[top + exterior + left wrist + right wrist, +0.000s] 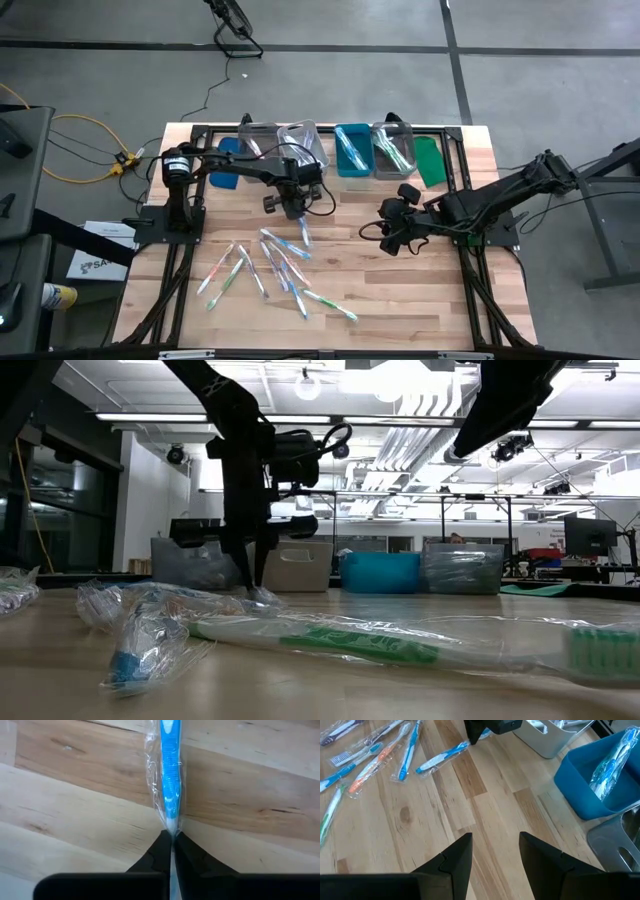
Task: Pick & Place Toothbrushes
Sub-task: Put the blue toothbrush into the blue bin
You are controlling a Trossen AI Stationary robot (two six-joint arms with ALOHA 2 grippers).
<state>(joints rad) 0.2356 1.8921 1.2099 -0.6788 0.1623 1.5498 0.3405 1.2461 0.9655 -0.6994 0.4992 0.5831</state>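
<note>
On the wooden table [420,300], the left hand [171,836] pinches a wrapped blue toothbrush [170,775]; the right hand [495,847] hovers half-open.

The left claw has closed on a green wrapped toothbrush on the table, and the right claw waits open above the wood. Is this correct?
Not quite. The toothbrush in the left claw is blue, not green, as the left wrist view shows. The rest holds: that claw is shut on its wrapped end at the table, and the right claw waits open above the wood.
</note>
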